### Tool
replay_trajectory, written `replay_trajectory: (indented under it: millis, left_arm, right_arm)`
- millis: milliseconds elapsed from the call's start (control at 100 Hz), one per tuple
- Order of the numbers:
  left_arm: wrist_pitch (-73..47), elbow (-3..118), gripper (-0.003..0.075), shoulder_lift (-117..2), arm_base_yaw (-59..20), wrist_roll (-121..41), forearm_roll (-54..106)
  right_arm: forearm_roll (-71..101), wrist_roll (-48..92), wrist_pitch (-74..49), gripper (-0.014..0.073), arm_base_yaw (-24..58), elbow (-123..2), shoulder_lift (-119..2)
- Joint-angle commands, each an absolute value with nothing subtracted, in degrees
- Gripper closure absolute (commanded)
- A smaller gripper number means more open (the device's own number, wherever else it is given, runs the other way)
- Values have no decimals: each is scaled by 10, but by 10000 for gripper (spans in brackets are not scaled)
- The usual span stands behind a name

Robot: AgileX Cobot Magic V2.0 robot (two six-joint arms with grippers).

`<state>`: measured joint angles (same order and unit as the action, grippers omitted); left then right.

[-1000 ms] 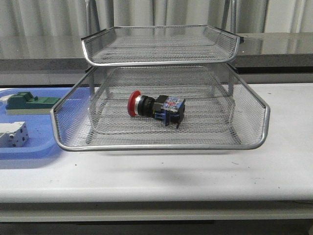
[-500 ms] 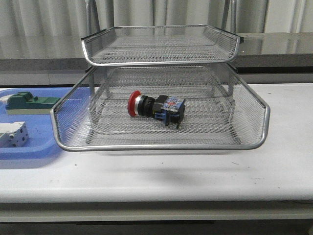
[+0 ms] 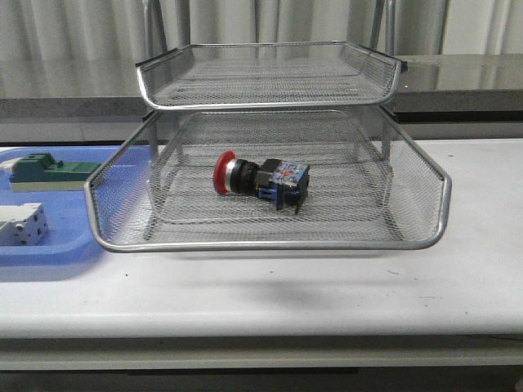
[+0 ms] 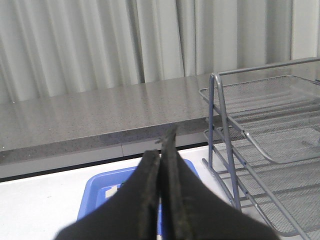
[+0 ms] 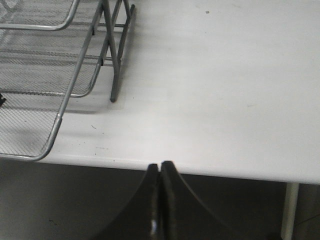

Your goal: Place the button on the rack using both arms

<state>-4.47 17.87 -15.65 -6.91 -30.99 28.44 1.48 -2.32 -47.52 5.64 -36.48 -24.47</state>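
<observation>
The button (image 3: 261,183) lies on its side in the pulled-out mesh tray of the rack (image 3: 270,241), about midway between that tray's left and right walls, its red cap pointing toward the table's left edge and its black-and-blue body toward the right. The tray juts forward toward the table's front edge, well beyond the tray stacked above it. I judge the placing itself done: the button rests on the mesh and nothing of mine touches it. What may remain, as I read it, is sliding that tray back in under the upper one; whether that is required I cannot say.

My left gripper (image 4: 161,160) has its two black fingers pressed together, holding nothing. Its camera looks past the rack's left legs toward a grey counter and curtains, with a corner of the blue tray (image 4: 95,200) below. The button does not show in this view.

My right gripper (image 5: 160,172) is likewise closed flat and empty. It hangs at the table's front edge, toward the right corner, with the rack's right legs and the extended tray's rim off to one side. Only a dark bit of the button is visible here, at the left edge, so both grippers are well apart from it.

Neither arm appears in the front view. On the blue tray at the table's left edge sit a green block (image 3: 51,170) and a white-grey block (image 3: 21,224).
</observation>
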Motion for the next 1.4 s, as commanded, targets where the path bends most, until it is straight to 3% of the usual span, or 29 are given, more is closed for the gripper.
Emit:
replay_trajectory:
  millis: [0,500,900,1390]
  left_arm:
    - [0,196,741,-160,-67,-304,292]
    - [0,196,741,-160,-67,-304,292]
    - [0,196,741,-160,-67,-304,292]
    - [0,196,741,-160,-67,-304,292]
  right_arm:
    - [34,-22,-417,662,55,-384,-253]
    - [209,17,-416,660,71,-384,-469]
    - [234,33,-371,651,239,-384,-597]
    - [241,-10,-195,651,389,-384,-732]
